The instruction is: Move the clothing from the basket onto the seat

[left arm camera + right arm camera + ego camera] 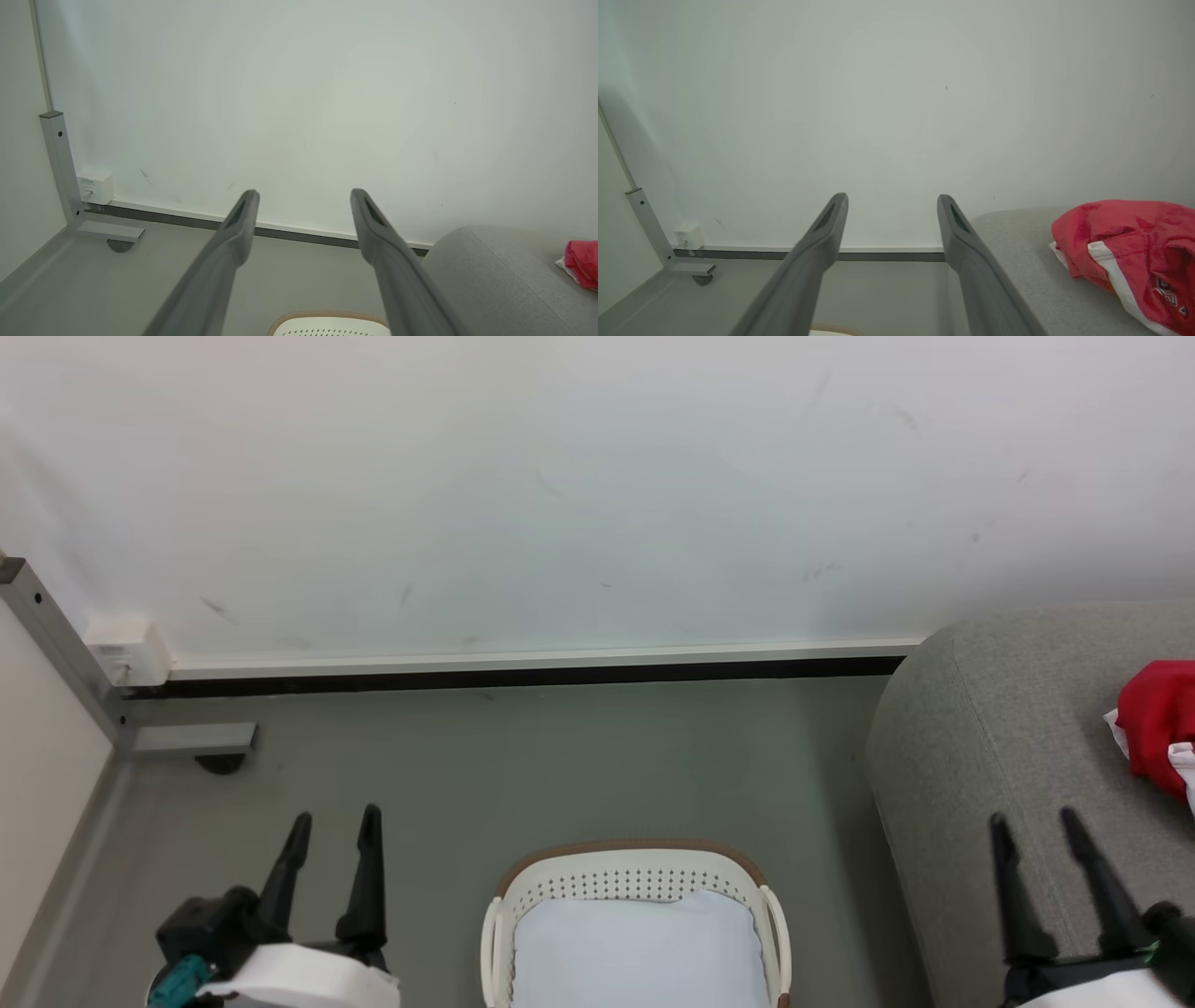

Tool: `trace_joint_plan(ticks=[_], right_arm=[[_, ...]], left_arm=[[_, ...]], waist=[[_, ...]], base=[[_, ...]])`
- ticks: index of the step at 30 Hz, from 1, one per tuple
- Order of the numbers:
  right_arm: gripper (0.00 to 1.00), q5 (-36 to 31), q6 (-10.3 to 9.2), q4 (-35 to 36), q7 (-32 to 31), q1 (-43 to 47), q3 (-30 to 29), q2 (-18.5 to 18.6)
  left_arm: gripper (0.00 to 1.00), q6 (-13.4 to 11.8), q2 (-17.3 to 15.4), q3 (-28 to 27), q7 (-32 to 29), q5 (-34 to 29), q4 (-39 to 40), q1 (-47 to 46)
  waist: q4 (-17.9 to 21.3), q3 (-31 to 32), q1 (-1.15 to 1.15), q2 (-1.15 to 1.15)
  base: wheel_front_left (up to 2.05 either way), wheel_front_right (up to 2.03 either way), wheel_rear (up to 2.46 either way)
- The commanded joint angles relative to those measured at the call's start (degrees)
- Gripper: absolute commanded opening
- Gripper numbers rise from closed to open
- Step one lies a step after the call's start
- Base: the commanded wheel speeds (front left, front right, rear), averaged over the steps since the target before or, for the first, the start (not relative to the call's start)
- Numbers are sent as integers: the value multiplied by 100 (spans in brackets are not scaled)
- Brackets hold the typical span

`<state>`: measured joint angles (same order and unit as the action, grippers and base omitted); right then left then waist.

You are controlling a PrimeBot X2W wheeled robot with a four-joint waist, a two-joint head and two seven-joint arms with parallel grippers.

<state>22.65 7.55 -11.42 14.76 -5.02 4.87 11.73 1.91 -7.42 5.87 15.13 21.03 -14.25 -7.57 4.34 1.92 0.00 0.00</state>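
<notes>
Our left gripper (pixel 336 814) sits at the lower left of the head view. Its two dark fingers are spread wide, point up the frame and have nothing between them. Our right gripper (pixel 1033 815) sits at the lower right in the same posture, fingers parted wide and empty, showing in front of the grey fabric of the seat (pixel 990 728).

Between the two grippers, at the bottom centre, we see the basket (pixel 635 882) on the grey floor (pixel 560 756), cut off by the lower edge. Its brown rim band and perforated far wall are in view, and the part of its inside that we can see is covered by a plain white liner sheet (pixel 635 943).

The seat fills the right side of the frame, its rounded corner just beside the basket. The clothing (pixel 1158 719) lies on top of the seat at the right edge, well apart from the basket. It is a bunched red heap with white trim, partly cut by the frame. In the right wrist view it lies at the lower right, with a white stripe and a dark printed mark showing.

A pale wall (pixel 597 476) spans the upper half, and a metal post (pixel 56 644) stands at the left.
</notes>
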Motion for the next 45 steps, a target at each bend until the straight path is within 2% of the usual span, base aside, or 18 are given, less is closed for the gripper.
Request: trace_joint_plan(ticks=[1, 5, 17, 39, 40, 45], right_arm=[[100, -121, -13, -11, 49, 128, -50, -148], [100, -208, -13, 94, 42, 191, 24, -412], [100, -163, -13, -20, 44, -198, 159, -461], [100, -62, -13, -168, 45, -236, 285, -445], [0, -104, 0, -157, 28, -188, 281, -465], [0, 172, 1, -219, -52, -118, 245, -497]], left_arm=[[100, 67, 76, -107, 1, -199, -10, 149], [100, 226, 230, -312, 1, -453, -107, 218], [100, 455, 409, -605, 2, -811, -244, 154], [100, 545, 445, -681, 2, -777, -343, 73], [0, 522, 459, -682, 0, -841, -344, 120], [0, 521, 478, -756, -131, -560, -481, 119]], waist=[[-5, -26, 0, 0], [29, -67, 0, 0], [27, -125, 0, 0], [-10, -170, 0, 0], [-11, -171, 0, 0], [-21, -172, 0, 0]], base=[[0, 0, 0], [0, 0, 0], [0, 0, 0], [0, 0, 0], [0, 0, 0], [0, 0, 0]])
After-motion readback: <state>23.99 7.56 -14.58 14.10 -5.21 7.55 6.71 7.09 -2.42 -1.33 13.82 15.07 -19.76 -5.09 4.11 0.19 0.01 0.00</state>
